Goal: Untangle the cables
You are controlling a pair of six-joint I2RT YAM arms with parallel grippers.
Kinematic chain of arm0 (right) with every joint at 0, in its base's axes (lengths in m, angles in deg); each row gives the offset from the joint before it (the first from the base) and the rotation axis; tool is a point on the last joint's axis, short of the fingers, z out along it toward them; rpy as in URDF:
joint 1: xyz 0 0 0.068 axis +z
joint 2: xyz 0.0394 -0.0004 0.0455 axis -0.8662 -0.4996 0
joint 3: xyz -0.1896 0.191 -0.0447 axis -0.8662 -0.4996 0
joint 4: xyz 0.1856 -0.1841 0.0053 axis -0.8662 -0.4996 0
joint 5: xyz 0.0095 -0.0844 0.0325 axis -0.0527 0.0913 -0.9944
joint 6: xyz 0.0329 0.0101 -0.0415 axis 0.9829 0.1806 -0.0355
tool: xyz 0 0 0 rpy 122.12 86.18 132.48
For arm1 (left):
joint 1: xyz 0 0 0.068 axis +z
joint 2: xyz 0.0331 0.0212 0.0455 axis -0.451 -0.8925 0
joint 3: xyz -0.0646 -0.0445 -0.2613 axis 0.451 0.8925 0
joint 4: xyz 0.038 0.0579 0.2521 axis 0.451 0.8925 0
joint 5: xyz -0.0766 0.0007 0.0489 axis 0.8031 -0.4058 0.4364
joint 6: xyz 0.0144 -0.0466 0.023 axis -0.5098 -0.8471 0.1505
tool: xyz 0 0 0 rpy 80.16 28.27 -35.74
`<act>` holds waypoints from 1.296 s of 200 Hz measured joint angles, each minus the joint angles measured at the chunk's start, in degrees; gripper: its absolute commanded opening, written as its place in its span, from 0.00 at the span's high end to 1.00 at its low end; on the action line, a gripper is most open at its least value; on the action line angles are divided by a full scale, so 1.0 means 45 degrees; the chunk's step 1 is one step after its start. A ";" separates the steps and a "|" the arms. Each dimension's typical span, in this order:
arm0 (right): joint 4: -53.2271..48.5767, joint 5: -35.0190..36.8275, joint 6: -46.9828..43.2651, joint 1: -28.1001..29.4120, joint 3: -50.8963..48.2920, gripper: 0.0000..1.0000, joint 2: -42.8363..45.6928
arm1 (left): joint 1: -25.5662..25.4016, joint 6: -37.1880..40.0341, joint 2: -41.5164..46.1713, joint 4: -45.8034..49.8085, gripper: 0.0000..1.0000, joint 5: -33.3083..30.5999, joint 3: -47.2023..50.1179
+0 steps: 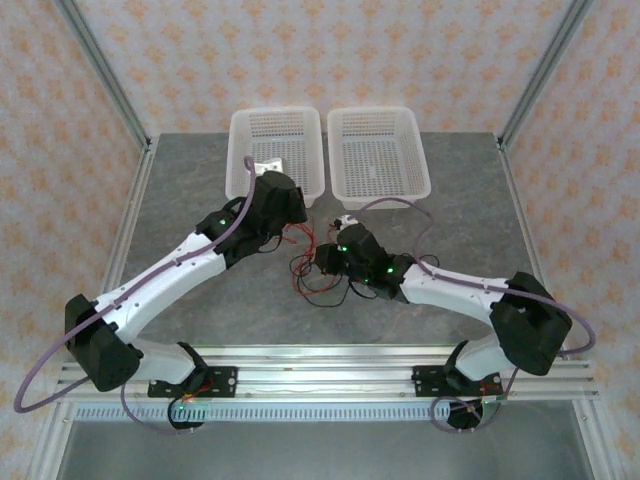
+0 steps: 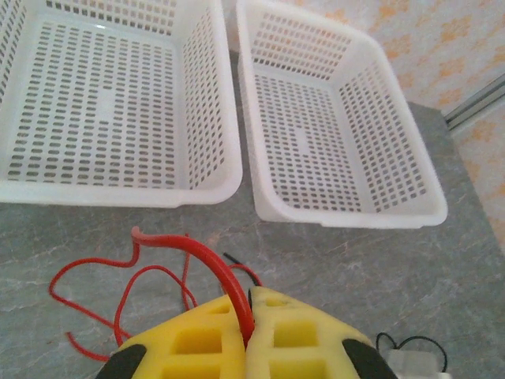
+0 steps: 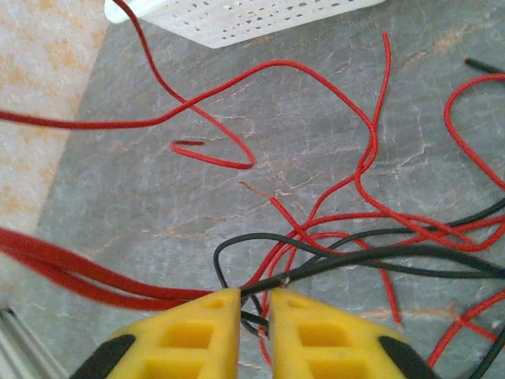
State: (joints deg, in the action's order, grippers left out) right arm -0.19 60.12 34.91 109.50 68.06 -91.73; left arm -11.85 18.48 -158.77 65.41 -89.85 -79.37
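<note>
Pinching red cable (image 2: 215,270), left end effector (image 2: 246,306) faces empty baskets (image 2: 118,194); right end effector (image 3: 255,304) clamps black cable (image 3: 394,251).

On my feed I see pale walls (image 1: 200,50) papered in a peach floral pattern. Aluminium posts (image 1: 103,70) rise from the far corners of the grey marbled table (image 1: 480,210). Aluminium rails (image 1: 320,365) run along its near edge, brightly lit.

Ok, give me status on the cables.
Left gripper shut on red cable. Right gripper narrow around black cable, grip unclear. Other cables tangled on table; baskets behind.
</note>
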 measured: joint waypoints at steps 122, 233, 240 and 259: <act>0.0476 0.1423 0.0646 0.0000 -0.1841 1.00 -0.0005 | 0.0000 0.0758 0.0287 0.0918 1.00 -0.0408 -0.2482; -0.1355 -0.2050 0.0651 -0.3230 0.1005 0.51 0.3526 | -0.0010 0.1180 0.0690 0.0869 1.00 0.0374 -0.1554; -0.1326 -0.2691 0.0850 -0.3672 0.1365 0.51 0.3351 | -0.0029 0.1224 0.0690 0.0811 1.00 0.0476 -0.1447; -0.1268 -0.4401 0.1321 -0.4454 0.2331 0.50 0.2205 | -0.0092 0.1404 0.0690 0.0763 1.00 0.0782 -0.1360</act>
State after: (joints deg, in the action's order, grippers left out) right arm -5.90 40.32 40.85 89.45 78.56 -81.81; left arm -12.26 24.80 -155.66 68.84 -86.33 -85.49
